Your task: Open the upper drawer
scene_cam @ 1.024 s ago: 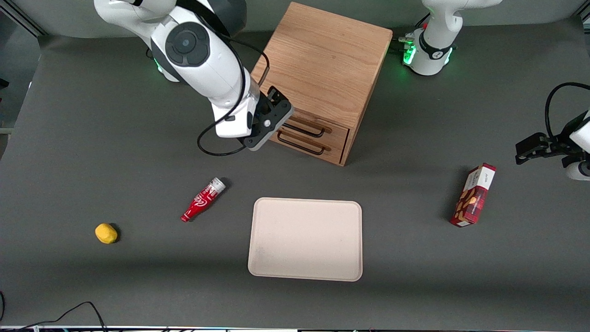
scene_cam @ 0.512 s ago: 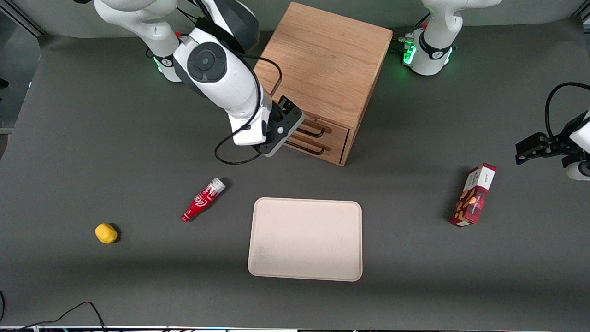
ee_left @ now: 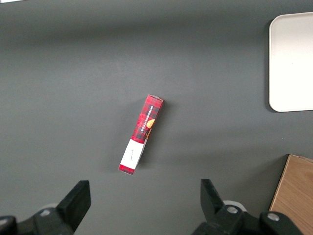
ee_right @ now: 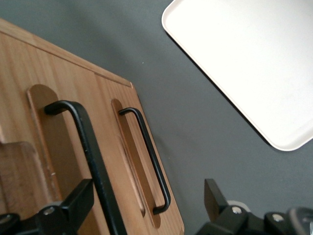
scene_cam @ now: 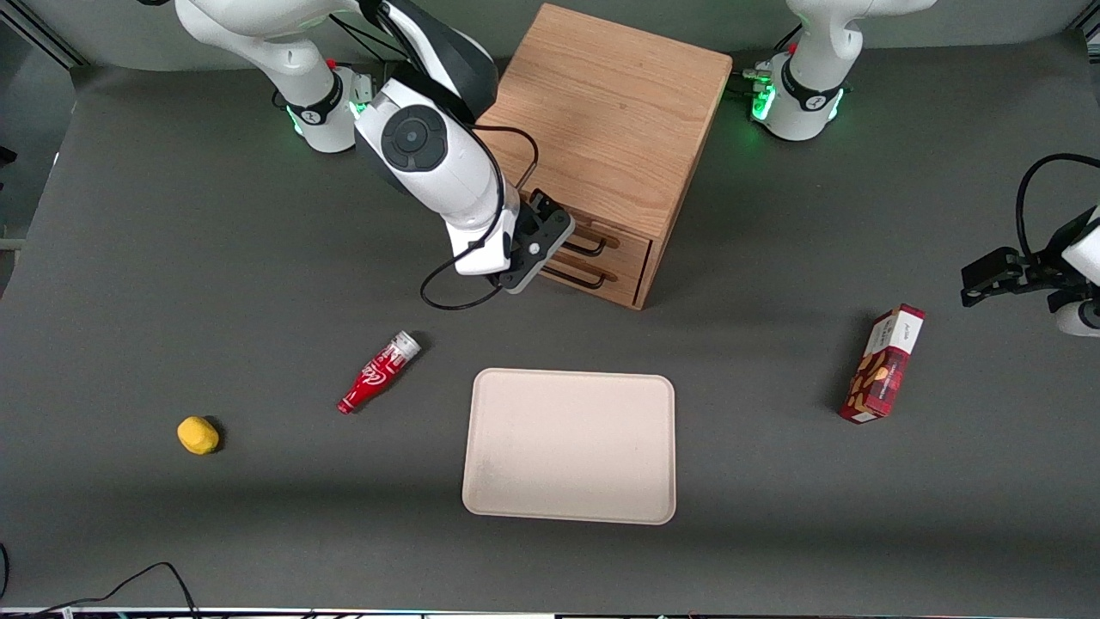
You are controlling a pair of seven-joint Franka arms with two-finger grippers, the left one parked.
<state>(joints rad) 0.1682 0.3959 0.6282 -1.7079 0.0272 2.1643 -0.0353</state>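
Note:
The oak cabinet (scene_cam: 606, 120) stands at the back middle of the table. The upper drawer (scene_cam: 633, 244) is shut, and its black wire handle (scene_cam: 591, 247) sits above the lower drawer's handle (scene_cam: 581, 278). My right gripper (scene_cam: 540, 244) is in front of the drawer fronts, at the handles' end nearer the working arm. In the right wrist view the gripper (ee_right: 144, 205) is open. The upper drawer's handle (ee_right: 87, 142) runs between the fingers (ee_right: 73, 201), close to one of them. The lower handle (ee_right: 149, 156) lies beside it.
A cream tray (scene_cam: 569, 445) lies nearer the front camera than the cabinet; it also shows in the right wrist view (ee_right: 244, 63). A red bottle (scene_cam: 378, 372) and a yellow lump (scene_cam: 198, 434) lie toward the working arm's end. A red box (scene_cam: 883, 364) lies toward the parked arm's end.
My right gripper has moved down in front of the cabinet and now covers the near ends of both handles. The drawers have not moved.

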